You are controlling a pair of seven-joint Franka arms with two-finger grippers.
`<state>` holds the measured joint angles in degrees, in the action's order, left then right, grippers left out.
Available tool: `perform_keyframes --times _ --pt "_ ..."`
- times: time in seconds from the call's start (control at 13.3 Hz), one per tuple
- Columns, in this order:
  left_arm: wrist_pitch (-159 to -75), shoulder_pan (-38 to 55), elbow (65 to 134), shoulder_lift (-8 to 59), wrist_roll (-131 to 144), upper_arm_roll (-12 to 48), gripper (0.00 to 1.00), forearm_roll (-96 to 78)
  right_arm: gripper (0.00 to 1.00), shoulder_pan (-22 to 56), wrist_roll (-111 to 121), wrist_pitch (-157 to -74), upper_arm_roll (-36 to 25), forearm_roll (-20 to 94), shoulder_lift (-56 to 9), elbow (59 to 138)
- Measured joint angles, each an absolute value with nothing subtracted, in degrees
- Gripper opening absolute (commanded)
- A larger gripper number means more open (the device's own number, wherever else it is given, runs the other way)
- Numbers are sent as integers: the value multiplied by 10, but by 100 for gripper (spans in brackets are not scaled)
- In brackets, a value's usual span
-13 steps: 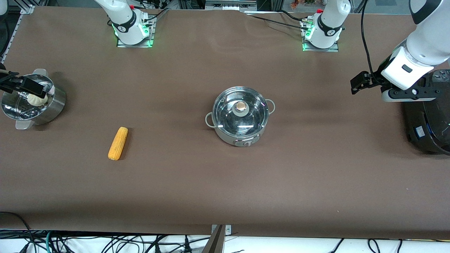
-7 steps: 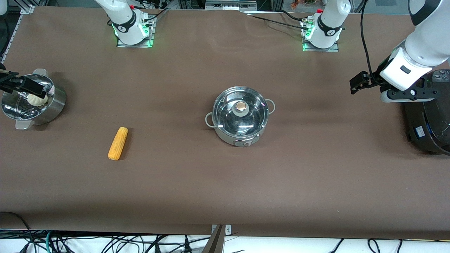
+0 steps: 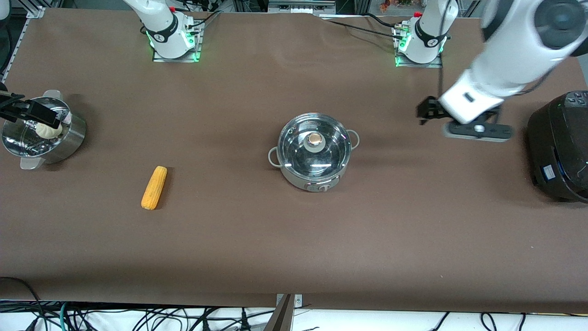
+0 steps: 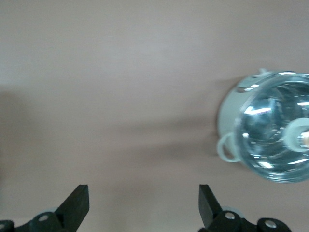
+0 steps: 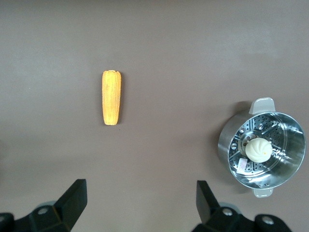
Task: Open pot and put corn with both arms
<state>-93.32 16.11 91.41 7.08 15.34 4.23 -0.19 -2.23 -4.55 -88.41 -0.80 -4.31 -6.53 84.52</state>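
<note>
The pot (image 3: 314, 151) sits lidded at the centre of the front view on the brown worktop (image 3: 294, 239), and the corn (image 3: 154, 187) lies at centre-left, lower than the pot. The left claw (image 4: 144, 205), fingers spread and holding nothing, hangs over bare worktop at right of centre between the pot and the black cooker (image 3: 559, 147). The right claw (image 5: 141, 200), likewise spread and holding nothing, is over the steamer pot (image 3: 42, 130) holding a white bun (image 3: 48, 130) at the left edge.

- Bare tabletop (image 3: 239, 239) all round corn (image 3: 154, 187), steamer pot (image 3: 43, 133) well apart.
- Open tabletop between left hand (image 4: 144, 212) and lidded pot (image 3: 314, 151); black cooker (image 3: 558, 147) at the table's end.
</note>
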Motion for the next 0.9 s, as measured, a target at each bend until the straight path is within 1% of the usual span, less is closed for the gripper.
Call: perform_keyframes --times 0.23,0.38,0.53,0.68,0.9 --pt "-946 258 876 140 268 49 100 -3 100 -23 -46 -884 -8 -43 -65 845" --pt "-989 319 863 192 336 50 100 -3 100 -23 -46 -884 -9 -43 -67 845" --pt "-1039 349 861 236 355 50 100 -3 100 -22 -46 -885 -8 -42 -83 847" --pt "-1076 357 860 269 356 50 100 -3 100 -21 -45 -904 -6 -24 -125 848" --pt "-1111 357 858 296 356 50 100 -3 100 -20 -45 -974 -4 35 -205 851"
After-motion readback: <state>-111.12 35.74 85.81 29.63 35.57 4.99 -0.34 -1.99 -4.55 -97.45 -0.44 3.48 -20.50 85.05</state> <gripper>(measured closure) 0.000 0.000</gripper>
